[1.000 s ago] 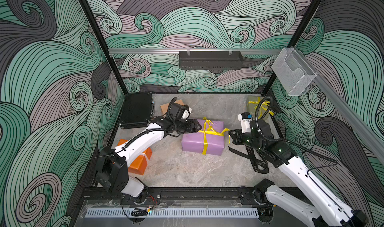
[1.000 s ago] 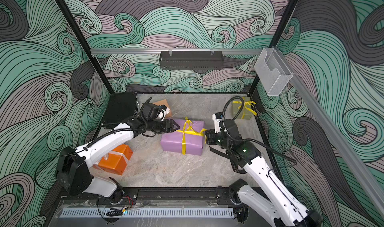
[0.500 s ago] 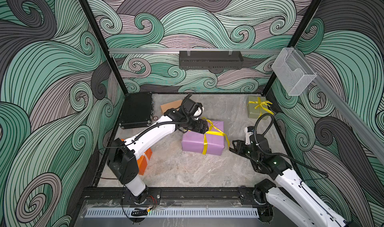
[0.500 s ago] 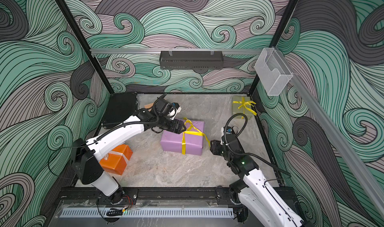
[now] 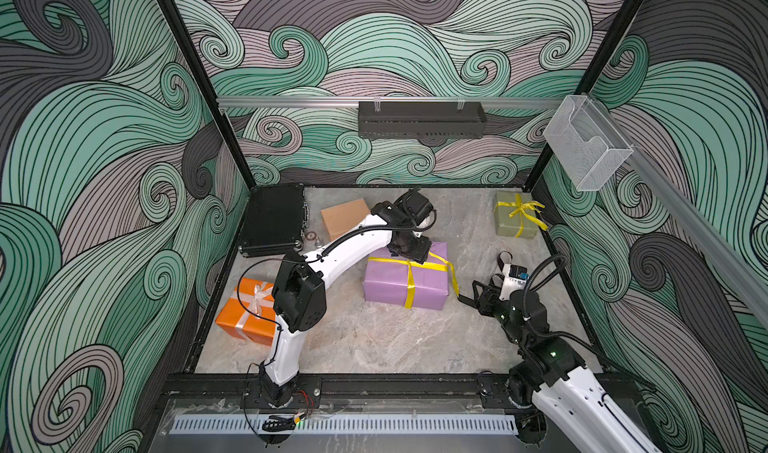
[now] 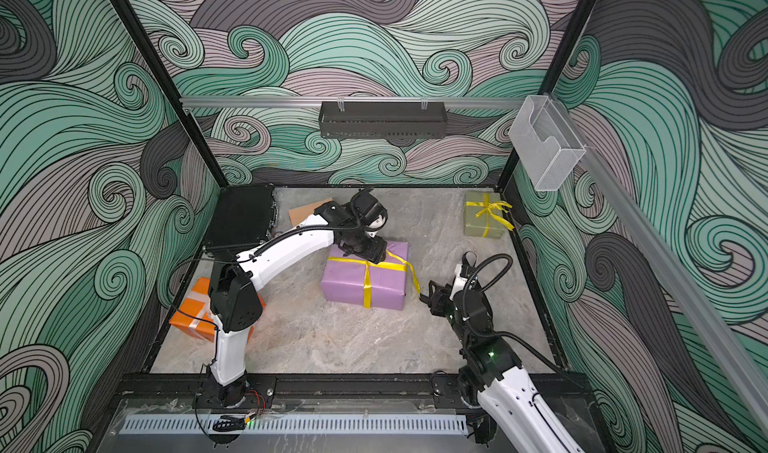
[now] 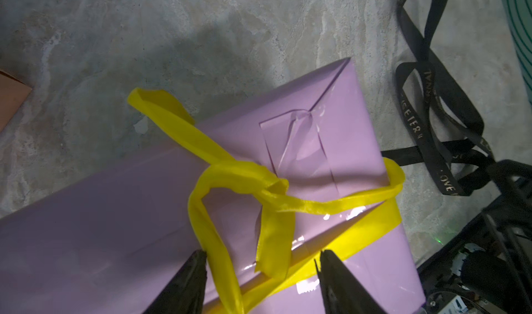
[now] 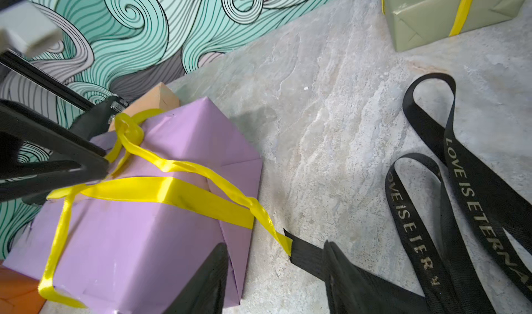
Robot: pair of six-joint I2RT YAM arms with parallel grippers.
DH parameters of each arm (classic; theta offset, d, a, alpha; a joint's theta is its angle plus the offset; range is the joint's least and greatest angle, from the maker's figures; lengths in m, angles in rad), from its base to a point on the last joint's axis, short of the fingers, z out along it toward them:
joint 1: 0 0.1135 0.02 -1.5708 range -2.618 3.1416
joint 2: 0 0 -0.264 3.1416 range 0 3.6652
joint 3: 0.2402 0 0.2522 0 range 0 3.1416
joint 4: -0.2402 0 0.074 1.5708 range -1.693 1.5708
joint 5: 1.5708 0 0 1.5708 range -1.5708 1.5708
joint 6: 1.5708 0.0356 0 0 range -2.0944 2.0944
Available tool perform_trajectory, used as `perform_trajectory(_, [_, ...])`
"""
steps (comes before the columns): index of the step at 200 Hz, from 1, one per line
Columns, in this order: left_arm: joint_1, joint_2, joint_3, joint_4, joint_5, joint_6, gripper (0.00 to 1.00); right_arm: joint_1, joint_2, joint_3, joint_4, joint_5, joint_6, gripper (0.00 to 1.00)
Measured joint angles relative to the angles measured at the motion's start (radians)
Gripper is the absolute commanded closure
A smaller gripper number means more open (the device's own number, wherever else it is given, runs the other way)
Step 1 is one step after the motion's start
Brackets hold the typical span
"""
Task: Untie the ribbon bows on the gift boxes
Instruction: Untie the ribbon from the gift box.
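Observation:
A purple gift box (image 5: pixel 405 282) lies mid-table, wrapped in a yellow ribbon (image 7: pixel 247 180) that is knotted with one loop left. My left gripper (image 7: pixel 262 257) hovers over the box top, open, with the loop and a short tail between its fingers. My right gripper (image 8: pixel 275 246) stands open low beside the box's near right corner. The ribbon's long tail (image 8: pixel 283 240) ends loose on the table between its fingers. The olive-green box (image 5: pixel 517 220) keeps its yellow bow, and the orange box (image 5: pixel 249 311) its white bow. A bare tan box (image 5: pixel 345 218) sits at the back.
A loose black ribbon with pale lettering (image 8: pixel 460 183) lies on the table right of the purple box, under my right gripper. A black hard case (image 5: pixel 274 220) fills the back left corner. Patterned walls close in on three sides.
My left gripper moved a little to the right over the purple box. My right gripper drew back toward the front, then opened, leaving the yellow tail on the table.

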Motion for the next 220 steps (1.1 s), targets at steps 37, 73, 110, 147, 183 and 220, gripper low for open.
perform_trajectory(37, [0.000, 0.009, 0.021, -0.032, -0.059, 0.001, 0.48, 0.000, -0.019, -0.001, 0.005, 0.006, 0.002, 0.46])
perform_trajectory(73, [0.000, 0.012, 0.023, -0.045, -0.091, -0.006, 0.55, 0.000, -0.018, -0.001, 0.007, 0.006, 0.002, 0.46])
perform_trajectory(110, [0.000, 0.029, 0.026, -0.045, -0.099, -0.015, 0.71, 0.000, -0.018, -0.001, 0.016, 0.005, 0.002, 0.46])
perform_trajectory(147, [0.000, 0.039, 0.046, -0.042, -0.102, -0.023, 0.82, 0.000, -0.018, -0.005, 0.025, 0.005, 0.002, 0.46])
perform_trajectory(183, [0.000, 0.043, 0.054, -0.039, -0.124, -0.041, 0.98, 0.000, -0.018, -0.012, 0.027, 0.005, 0.002, 0.46])
perform_trajectory(220, [-0.001, 0.016, 0.017, -0.005, -0.159, -0.047, 1.00, 0.000, -0.018, -0.012, 0.028, 0.005, 0.002, 0.47])
